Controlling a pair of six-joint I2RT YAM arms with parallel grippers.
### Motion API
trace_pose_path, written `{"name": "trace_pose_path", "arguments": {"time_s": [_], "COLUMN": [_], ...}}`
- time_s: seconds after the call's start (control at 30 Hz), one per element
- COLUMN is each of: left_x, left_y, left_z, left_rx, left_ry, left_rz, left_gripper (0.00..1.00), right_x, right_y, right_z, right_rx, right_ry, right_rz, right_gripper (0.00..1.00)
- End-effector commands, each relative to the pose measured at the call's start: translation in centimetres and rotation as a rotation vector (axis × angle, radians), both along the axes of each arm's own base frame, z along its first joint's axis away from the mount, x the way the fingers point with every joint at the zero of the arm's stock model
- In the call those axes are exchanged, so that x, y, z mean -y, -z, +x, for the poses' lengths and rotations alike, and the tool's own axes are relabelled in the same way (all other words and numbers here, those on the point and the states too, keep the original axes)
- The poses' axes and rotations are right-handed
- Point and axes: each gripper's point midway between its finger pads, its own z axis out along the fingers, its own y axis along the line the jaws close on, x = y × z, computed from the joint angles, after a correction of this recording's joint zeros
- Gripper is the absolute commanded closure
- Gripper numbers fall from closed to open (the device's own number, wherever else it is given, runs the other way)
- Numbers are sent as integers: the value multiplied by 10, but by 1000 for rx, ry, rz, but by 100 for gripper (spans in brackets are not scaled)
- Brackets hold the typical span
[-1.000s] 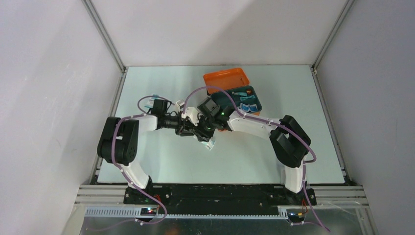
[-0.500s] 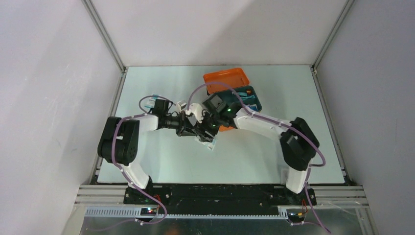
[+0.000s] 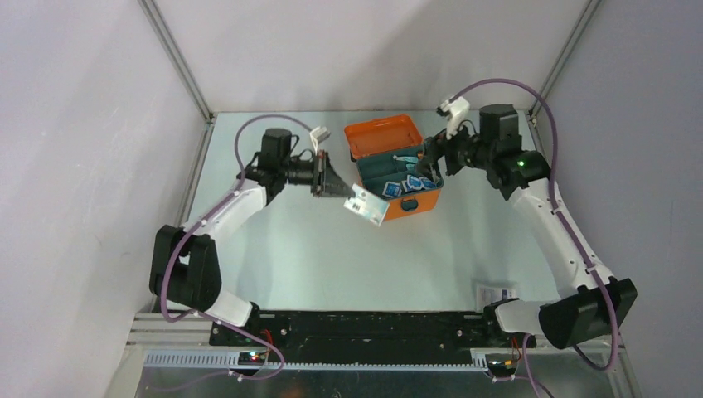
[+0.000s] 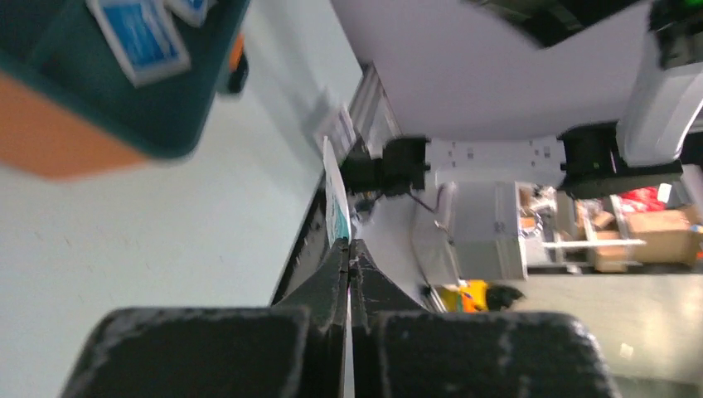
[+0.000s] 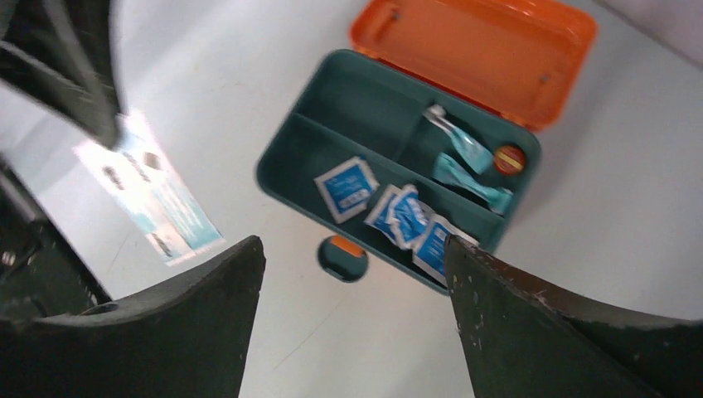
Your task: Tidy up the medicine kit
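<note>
Trouble could come from the two arms first. Both reach in over the desk point(image 3: 273, 257) toward the same spot, one from 9 o'clock and one from 3 o'clock of the medicine kit point(image 3: 417, 202). If both go in at once, I think they could bump over the box.

The medicine kit sits on the desk toward 12 o'clock, with its orange lid point(image 3: 383, 134) open and tipped back. A hard push could slide the box or knock the lid.

The left end effector point(image 3: 345, 192) is pressed together on a flat white packet point(image 3: 367, 206), holding just one end. The packet hangs at about 8 o'clock of the box, by its near corner. It is thin and held by little, so it may slip, bend on the rim, or land on the desk and not inside.

The right end effector point(image 3: 430, 163) has its fingers wide apart and holds nothing. It hovers at the 3 o'clock edge of the box, near the small blue packets point(image 3: 412, 183), and could brush them.

Room is good at 6 o'clock and 9 o'clock, where lots of desk shows. Walls stand close at 12 o'clock. A paper slip point(image 3: 496, 292) lies at 5 o'clock, by the right arm's base.
</note>
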Motion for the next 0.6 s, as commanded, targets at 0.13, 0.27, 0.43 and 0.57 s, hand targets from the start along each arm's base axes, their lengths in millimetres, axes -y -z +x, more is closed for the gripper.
{"name": "trace_pose_path", "arguments": {"time_s": [0.13, 0.27, 0.43, 0.57], "left_x": [2, 1, 9, 10], "left_y": [-82, -82, -72, -49], "left_z": [104, 143, 171, 185], "left_rx": [200, 128, 82, 14], "left_ry": [-441, -620, -689, -752], "left_rz": [-43, -94, -90, -61], "left_gripper": [100, 100, 100, 100], "right_x": [55, 65, 69, 70], "right_y": [13, 14, 16, 16], "right_z": [41, 42, 40, 39], "right_rx": [-109, -125, -131, -133], "right_ry": [296, 318, 321, 319], "right_rz": [149, 166, 170, 175], "right_gripper": [14, 14, 14, 14]}}
